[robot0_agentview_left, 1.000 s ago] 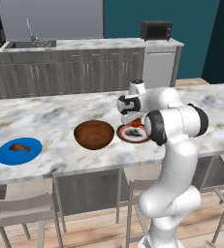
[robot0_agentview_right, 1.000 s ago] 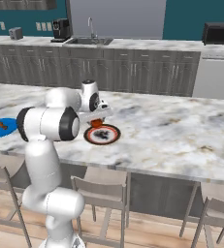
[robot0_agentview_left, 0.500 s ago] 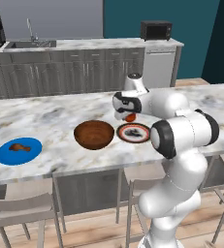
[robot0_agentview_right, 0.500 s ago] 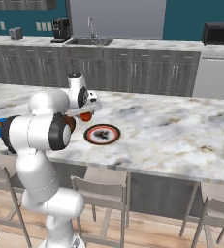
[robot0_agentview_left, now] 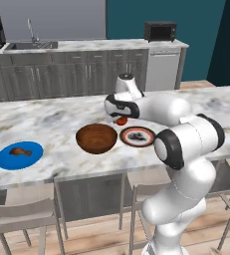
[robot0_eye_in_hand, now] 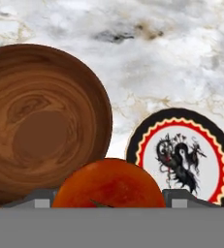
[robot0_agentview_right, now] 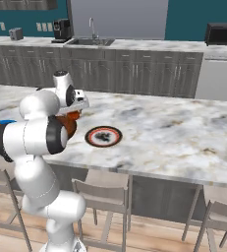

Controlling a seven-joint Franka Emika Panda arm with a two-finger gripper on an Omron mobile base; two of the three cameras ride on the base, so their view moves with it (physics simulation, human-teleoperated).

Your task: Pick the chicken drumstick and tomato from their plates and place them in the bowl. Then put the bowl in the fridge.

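My gripper (robot0_agentview_left: 120,118) is shut on the tomato (robot0_agentview_left: 121,120), holding it in the air just behind the gap between the bowl (robot0_agentview_left: 96,138) and the dark-rimmed plate (robot0_agentview_left: 138,136). In the hand view the tomato (robot0_eye_in_hand: 107,186) sits between the fingertips (robot0_eye_in_hand: 40,198), with the brown bowl (robot0_eye_in_hand: 43,121) to the left and the bare patterned plate (robot0_eye_in_hand: 184,157) to the right. The chicken drumstick (robot0_agentview_left: 18,151) lies on the blue plate (robot0_agentview_left: 29,155) at the counter's left end. From the right base camera the tomato (robot0_agentview_right: 73,116) peeks out beside my arm. The fridge is out of view.
The marble island counter (robot0_agentview_left: 57,117) runs across the scene, with stools (robot0_agentview_left: 22,216) along its near edge. Behind it are dark cabinets with a sink (robot0_agentview_left: 31,45), a microwave (robot0_agentview_left: 160,31) and a coffee machine (robot0_agentview_right: 61,29).
The arm has swung left, carrying the tomato from above the dark-rimmed plate toward the bowl. The jaws have kept the same width.
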